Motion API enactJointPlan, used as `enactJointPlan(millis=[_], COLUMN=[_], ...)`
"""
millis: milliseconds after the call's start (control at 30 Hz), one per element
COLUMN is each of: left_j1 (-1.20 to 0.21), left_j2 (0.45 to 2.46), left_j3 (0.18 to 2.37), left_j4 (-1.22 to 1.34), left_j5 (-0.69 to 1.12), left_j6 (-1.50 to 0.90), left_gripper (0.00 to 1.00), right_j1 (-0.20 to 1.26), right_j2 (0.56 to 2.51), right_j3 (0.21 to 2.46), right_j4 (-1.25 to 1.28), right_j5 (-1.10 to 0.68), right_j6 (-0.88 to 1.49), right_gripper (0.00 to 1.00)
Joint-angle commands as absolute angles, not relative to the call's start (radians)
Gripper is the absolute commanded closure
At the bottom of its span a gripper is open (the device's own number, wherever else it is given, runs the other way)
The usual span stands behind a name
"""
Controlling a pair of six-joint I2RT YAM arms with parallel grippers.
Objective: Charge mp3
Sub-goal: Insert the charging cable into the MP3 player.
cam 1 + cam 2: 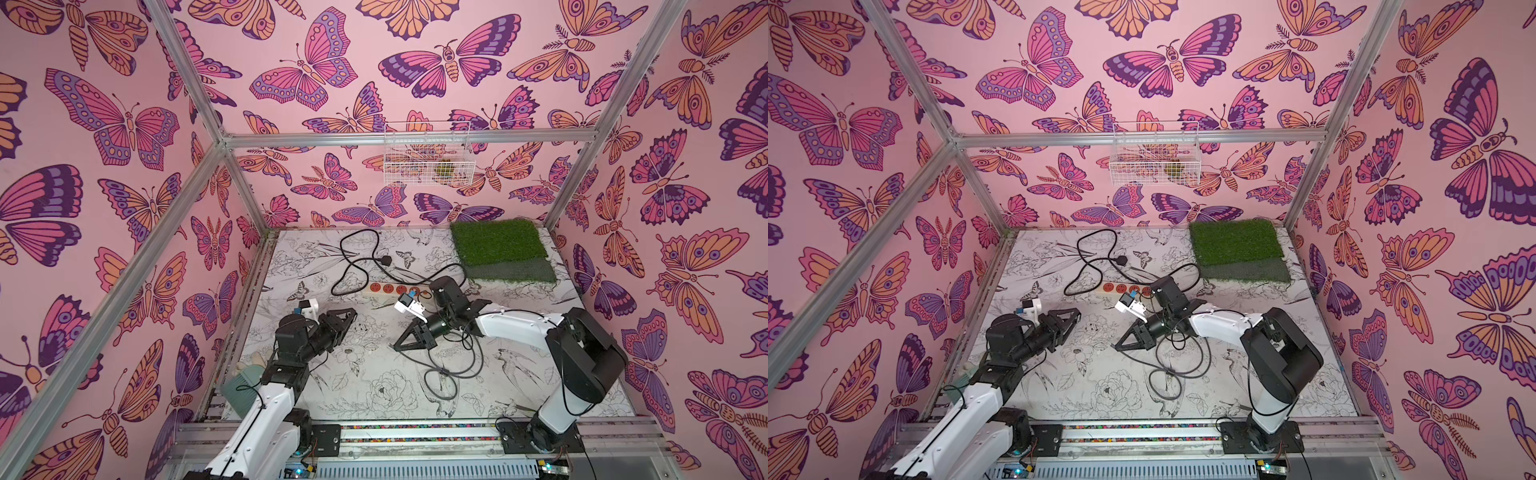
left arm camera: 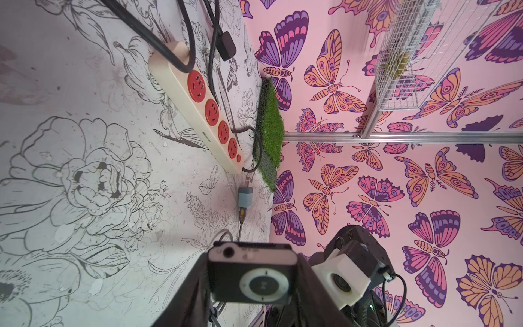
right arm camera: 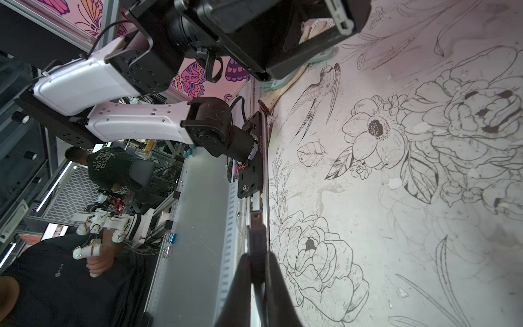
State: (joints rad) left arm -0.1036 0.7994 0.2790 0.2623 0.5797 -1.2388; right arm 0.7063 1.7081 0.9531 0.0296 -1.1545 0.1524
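The mp3 [image 2: 252, 279] is clamped in the left gripper [image 1: 349, 318], held above the desk [image 1: 374, 386]. A cable plug [image 3: 255, 226] is pinched tight in the right gripper [image 3: 257, 257]. Something greenish [image 1: 445, 168] is sat in the wire basket [image 1: 415, 176] on the back wall, can't be made out tbh.

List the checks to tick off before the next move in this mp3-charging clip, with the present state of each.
1. The mp3 held in the left gripper: ok.
2. The cable plug pinched in the right gripper: ok.
3. The cable plug seated in the mp3's port: not ok; they are apart.
4. The cable plug lined up with the port: cannot tell.
5. The teal adapter in the power strip: not ok; it lies on the table off the strip's end.
6. The strip's black mains plug connected: not ok; it lies loose on the table.
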Motion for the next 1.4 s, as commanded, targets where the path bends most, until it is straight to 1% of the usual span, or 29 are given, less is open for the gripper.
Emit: enactJointPlan(millis=[0, 233, 667, 967, 1367], left_j1=[-0.112, -0.144, -0.211, -0.294, -0.317], left_j2=[0.782, 0.765, 0.725, 0.742, 0.807], left_j3=[0.262, 0.244, 0.192, 0.157, 0.154], left_j4=[0.302, 0.334, 0.425, 0.544, 0.646], left_j5=[0.594, 0.590, 0.512, 0.420, 0.415], left_j6=[-1.218, -1.216, -1.230, -1.215, -1.227], left_gripper=[1.00, 1.00, 1.00, 1.00, 1.00], right_j1=[0.697, 0.694, 0.694, 0.692, 0.685], right_j2=[1.731, 1.758, 1.892, 1.922, 1.985], right_j3=[0.981, 0.994, 1.002, 1.031, 1.067], right_j4=[0.053, 0.146, 0.524, 0.547, 0.625], right_j5=[-1.202, -1.191, -1.236, -1.243, -1.248], right_j6=[0.169, 0.239, 0.512, 0.526, 0.584], right_gripper=[1.00, 1.00, 1.00, 1.00, 1.00])
